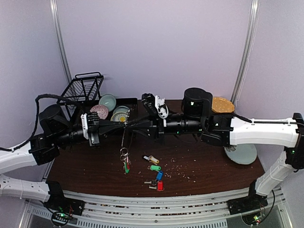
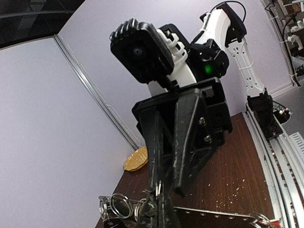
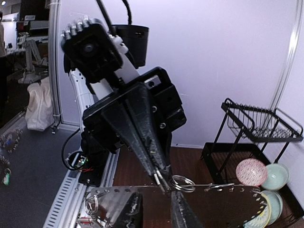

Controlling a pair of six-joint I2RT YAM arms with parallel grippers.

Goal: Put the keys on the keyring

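The keyring is a thin flat plate (image 1: 123,140) hanging from where both grippers meet above the table, with small split rings (image 1: 124,153) and a green-and-red tagged key (image 1: 126,166) at its lower end. My left gripper (image 1: 122,125) is shut on the thin ring metal (image 2: 157,189), and its pinched tips show in the right wrist view (image 3: 159,178) beside a split ring (image 3: 183,183). My right gripper (image 1: 132,124) faces it, fingers (image 3: 183,211) apart around that spot. Loose keys lie on the table: yellow tag (image 1: 152,159), green (image 1: 154,167), blue (image 1: 159,175), red (image 1: 160,185).
A black dish rack (image 1: 86,88) stands at the back left with a pink plate (image 1: 99,111), green bowl (image 1: 108,101) and patterned plate (image 1: 120,114) beside it. A yellow plate (image 1: 222,104) is back right, and a pale plate (image 1: 242,154) lies under the right arm. Crumbs dot the brown table (image 1: 204,166).
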